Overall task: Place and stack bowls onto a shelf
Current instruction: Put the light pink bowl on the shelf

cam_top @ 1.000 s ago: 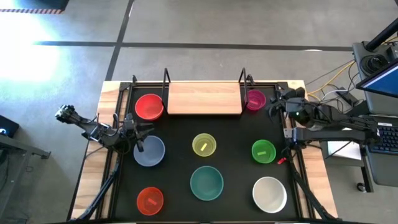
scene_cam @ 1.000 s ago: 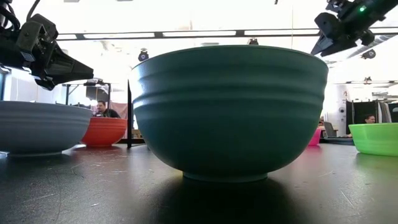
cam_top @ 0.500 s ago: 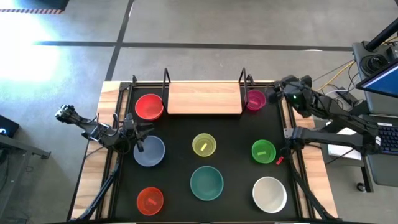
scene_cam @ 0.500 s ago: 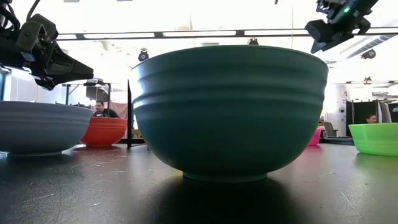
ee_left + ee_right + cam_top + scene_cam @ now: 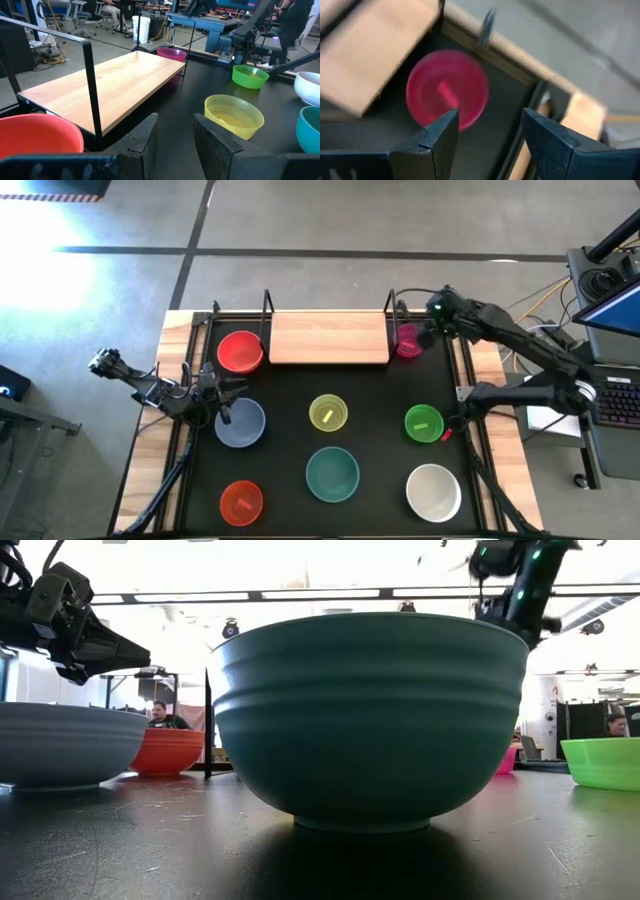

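The light wooden shelf [image 5: 328, 338] stands at the mat's far edge with nothing on it. A red bowl [image 5: 240, 351] sits at its left end and a magenta bowl [image 5: 408, 340] at its right end. Blue-grey [image 5: 240, 422], yellow [image 5: 327, 413], green [image 5: 423, 423], teal [image 5: 332, 473], orange-red [image 5: 241, 501] and white [image 5: 433, 491] bowls rest on their bases on the mat. My right gripper [image 5: 487, 131] is open above the magenta bowl [image 5: 447, 90], pointing down at it. My left gripper [image 5: 175, 131] is open, hovering over the blue-grey bowl's left rim.
Black wire uprights [image 5: 267, 308] rise at both ends of the shelf, and one stands close beside the magenta bowl. The black mat [image 5: 380, 455] has bare strips between the bowls. People and desks show in the room beyond the table's far edge.
My right arm has swung from the table's right edge toward the far edge and then left toward the magenta bowl, rising and tipping so that its fingers point down over the bowl. The left arm and all bowls have stayed still.
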Action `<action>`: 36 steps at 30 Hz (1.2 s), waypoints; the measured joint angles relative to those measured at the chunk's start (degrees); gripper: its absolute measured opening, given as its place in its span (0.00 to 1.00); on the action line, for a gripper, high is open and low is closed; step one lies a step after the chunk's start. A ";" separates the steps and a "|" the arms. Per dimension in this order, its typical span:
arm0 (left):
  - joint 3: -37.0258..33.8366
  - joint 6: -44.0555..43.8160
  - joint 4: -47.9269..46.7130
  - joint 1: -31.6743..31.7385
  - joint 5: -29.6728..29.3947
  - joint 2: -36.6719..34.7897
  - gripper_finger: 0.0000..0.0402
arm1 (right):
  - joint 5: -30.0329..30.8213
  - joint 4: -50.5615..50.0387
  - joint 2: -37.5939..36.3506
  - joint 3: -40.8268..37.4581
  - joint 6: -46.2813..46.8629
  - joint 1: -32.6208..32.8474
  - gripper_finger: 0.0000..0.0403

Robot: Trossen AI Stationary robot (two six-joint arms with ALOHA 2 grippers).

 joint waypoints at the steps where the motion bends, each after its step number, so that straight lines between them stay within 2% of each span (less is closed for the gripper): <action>1: -0.01 0.02 -0.02 -0.02 0.00 -0.02 0.26 | -1.73 -0.95 1.05 0.00 0.06 -0.34 0.51; 9: 0.00 0.02 -0.02 -0.02 0.00 -0.02 0.26 | -12.19 -5.31 6.58 -1.16 -3.30 -1.16 0.51; 19: 0.00 0.00 -0.02 0.00 0.00 -0.02 0.26 | -13.06 -5.08 10.25 -1.62 -22.93 -1.16 0.51; 24: -0.01 0.02 -0.02 -0.02 0.00 0.00 0.26 | -17.25 -2.90 11.53 -2.63 -30.95 -1.16 0.51; 36: 0.00 0.02 -0.02 -0.01 0.00 -0.02 0.26 | -18.48 4.03 17.83 -5.66 -35.57 -1.16 0.51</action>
